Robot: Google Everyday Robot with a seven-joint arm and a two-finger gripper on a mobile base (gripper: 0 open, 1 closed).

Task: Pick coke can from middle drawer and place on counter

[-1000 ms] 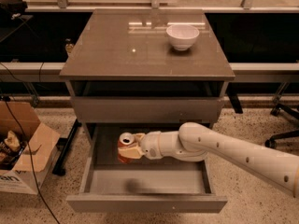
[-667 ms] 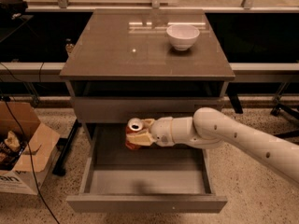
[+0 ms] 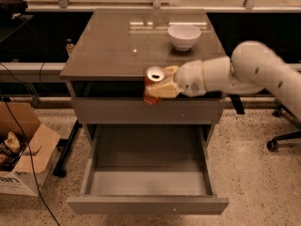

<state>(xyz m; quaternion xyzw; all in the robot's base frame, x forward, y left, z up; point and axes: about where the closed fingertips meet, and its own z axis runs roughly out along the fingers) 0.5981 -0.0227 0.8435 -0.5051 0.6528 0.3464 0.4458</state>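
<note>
The coke can [image 3: 152, 80], red with a silver top, is held upright in my gripper [image 3: 161, 85], which is shut on it. The can hangs in front of the counter's [image 3: 117, 46] front edge, above the open drawer [image 3: 146, 182]. The drawer is pulled out and its grey floor shows nothing on it. My white arm [image 3: 244, 72] reaches in from the right.
A white bowl [image 3: 184, 36] stands on the counter at the back right. A cardboard box [image 3: 21, 147] with cables sits on the floor at the left. An office chair base [image 3: 282, 135] stands at the right.
My gripper has lifted the coke can out of the drawer, up and to the right, to the level of the counter's front edge.
</note>
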